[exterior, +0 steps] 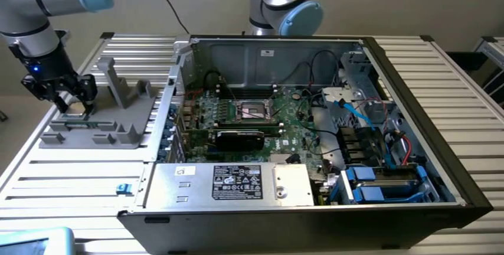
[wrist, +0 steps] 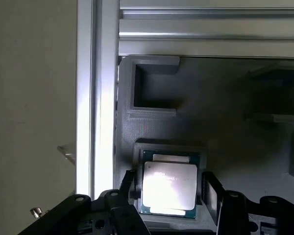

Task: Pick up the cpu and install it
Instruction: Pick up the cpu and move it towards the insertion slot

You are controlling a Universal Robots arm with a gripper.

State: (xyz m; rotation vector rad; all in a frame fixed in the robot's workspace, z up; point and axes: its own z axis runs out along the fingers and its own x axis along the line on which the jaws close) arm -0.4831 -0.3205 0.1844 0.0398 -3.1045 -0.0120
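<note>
Jaws are set apart around the cpu [wrist: 169,188] (in its gray holder [wrist: 157,125]); it could be tipped by a crooked squeeze.

Cpu [wrist: 169,188] in fixture [exterior: 118,130] on tbl [exterior: 79,178], exterior view's left of PC case [exterior: 315,225]; pincer [exterior: 75,112] astride cpu.
</note>
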